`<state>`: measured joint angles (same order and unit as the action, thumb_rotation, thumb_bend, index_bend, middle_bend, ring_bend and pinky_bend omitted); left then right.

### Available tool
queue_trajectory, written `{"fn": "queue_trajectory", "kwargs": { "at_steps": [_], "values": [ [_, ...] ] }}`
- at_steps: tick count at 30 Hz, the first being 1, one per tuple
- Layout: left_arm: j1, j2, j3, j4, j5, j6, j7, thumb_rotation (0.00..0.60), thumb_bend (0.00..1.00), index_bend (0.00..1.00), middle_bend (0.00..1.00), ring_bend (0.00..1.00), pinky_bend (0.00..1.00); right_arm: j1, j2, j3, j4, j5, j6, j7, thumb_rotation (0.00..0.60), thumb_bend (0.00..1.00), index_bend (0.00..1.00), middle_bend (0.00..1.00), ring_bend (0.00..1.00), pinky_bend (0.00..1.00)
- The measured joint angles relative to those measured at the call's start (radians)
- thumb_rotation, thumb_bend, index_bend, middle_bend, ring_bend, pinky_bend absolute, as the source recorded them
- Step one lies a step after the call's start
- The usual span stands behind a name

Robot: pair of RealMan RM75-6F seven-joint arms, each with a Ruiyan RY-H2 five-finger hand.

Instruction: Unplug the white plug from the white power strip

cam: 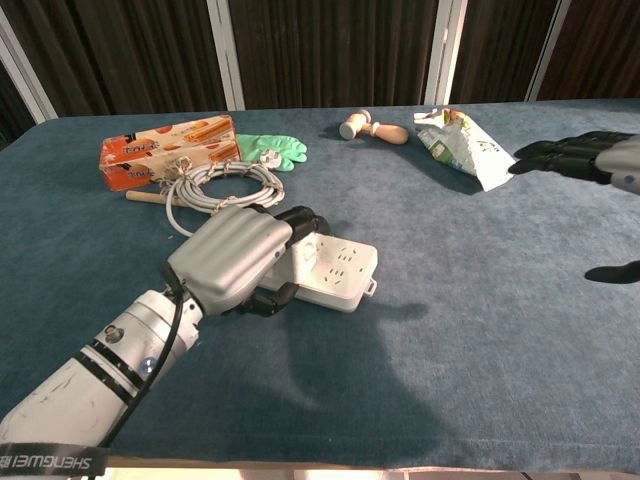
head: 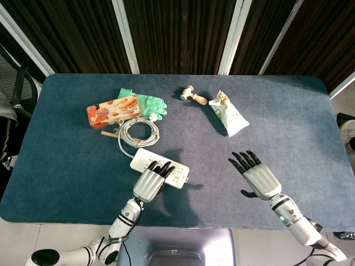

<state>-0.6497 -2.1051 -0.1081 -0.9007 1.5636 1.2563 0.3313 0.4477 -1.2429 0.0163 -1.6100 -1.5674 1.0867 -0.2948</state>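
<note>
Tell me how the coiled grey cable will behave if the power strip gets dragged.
The coiled cable lies in loose loops, so it is probably floppy and would uncoil rather than resist. It looks likely to trail behind the power strip that the left hand holds, perhaps snagging the biscuit box beside it.

Bright even overhead light, soft shadows, sharp focus
</note>
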Motion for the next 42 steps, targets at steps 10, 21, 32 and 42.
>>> {"fn": "queue_trajectory", "kwargs": {
  "at_steps": [10, 21, 32, 42],
  "values": [
    [-0.004, 0.001, -0.008, -0.003, -0.002, 0.009, -0.007, 0.6, 0.56, 0.58, 0.69, 0.48, 0.32, 0.125, -0.247, -0.005, 0.227, -0.138, -0.056, 0.021, 0.6, 0.7, 0.0, 0.0, 0.0, 0.01],
    [-0.004, 0.013, -0.007, -0.016, -0.003, 0.016, -0.012, 0.6, 0.56, 0.58, 0.69, 0.48, 0.32, 0.22, -0.394, 0.019, 0.338, -0.08, -0.173, 0.029, 0.6, 0.75, 0.0, 0.0, 0.0, 0.01],
    [-0.003, 0.021, -0.01, -0.024, -0.01, 0.016, -0.018, 0.6, 0.58, 0.59, 0.69, 0.49, 0.33, 0.247, -0.394, 0.01, 0.334, -0.039, -0.229, -0.05, 0.6, 0.82, 0.0, 0.0, 0.0, 0.01],
    [-0.001, 0.019, -0.009, -0.024, -0.01, 0.024, -0.023, 0.6, 0.6, 0.6, 0.7, 0.5, 0.33, 0.264, -0.383, -0.002, 0.303, 0.018, -0.281, -0.173, 0.6, 0.82, 0.01, 0.0, 0.0, 0.01]
  ]
}}
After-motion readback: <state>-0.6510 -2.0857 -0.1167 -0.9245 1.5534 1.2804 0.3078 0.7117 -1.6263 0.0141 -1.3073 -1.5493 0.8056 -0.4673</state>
